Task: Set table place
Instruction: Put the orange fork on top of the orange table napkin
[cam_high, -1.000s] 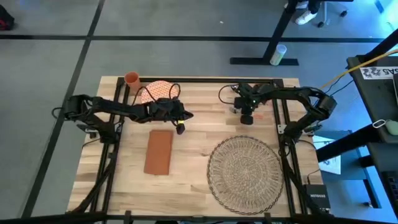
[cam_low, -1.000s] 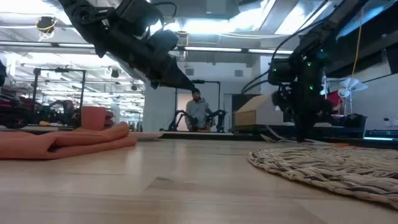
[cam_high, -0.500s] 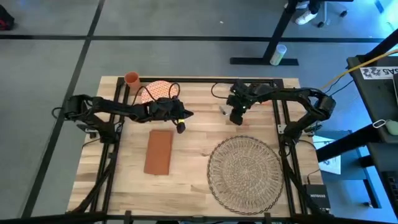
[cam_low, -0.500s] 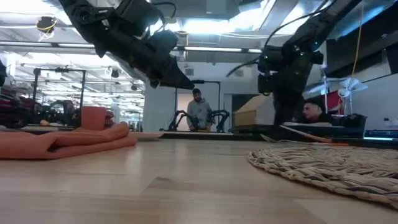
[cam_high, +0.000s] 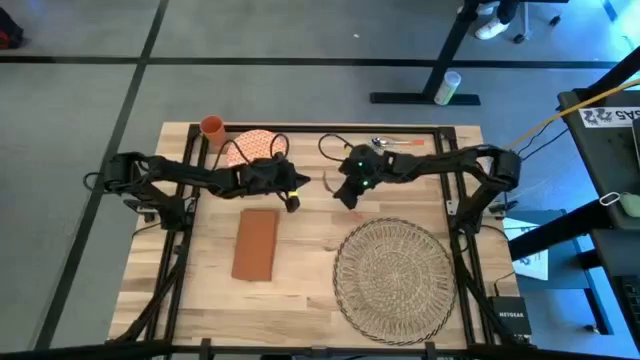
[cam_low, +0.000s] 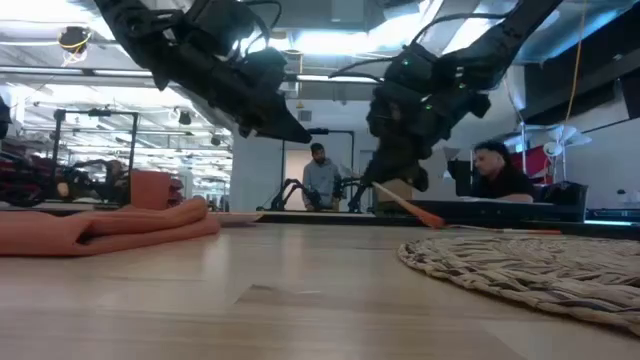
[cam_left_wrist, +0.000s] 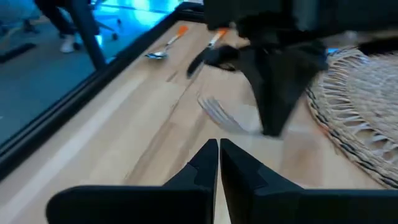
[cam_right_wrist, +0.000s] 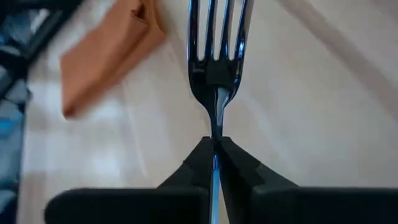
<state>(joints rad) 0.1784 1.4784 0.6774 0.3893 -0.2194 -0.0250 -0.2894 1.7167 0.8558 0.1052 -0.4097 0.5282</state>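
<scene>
From above, the large round beige woven-straw mat (cam_high: 391, 278) lies on the light plank table (cam_high: 310, 260); the right gripper (cam_high: 347, 192) hangs just beyond its far-left rim, the left gripper (cam_high: 290, 203) farther left, above the rust-orange rectangular napkin (cam_high: 255, 243).

At table height, an orange-handled utensil (cam_low: 405, 208) slants below the right gripper, left of the mat.

The left wrist view shows fingers (cam_left_wrist: 205, 163) pressed together, empty.

The right wrist view shows fingers (cam_right_wrist: 202, 158) clamped on a dark metal fork (cam_right_wrist: 216, 53).

Table (cam_high: 300, 300) — mat (cam_high: 392, 278), napkin (cam_high: 255, 244) (plate (cam_high: 250, 146))
</scene>
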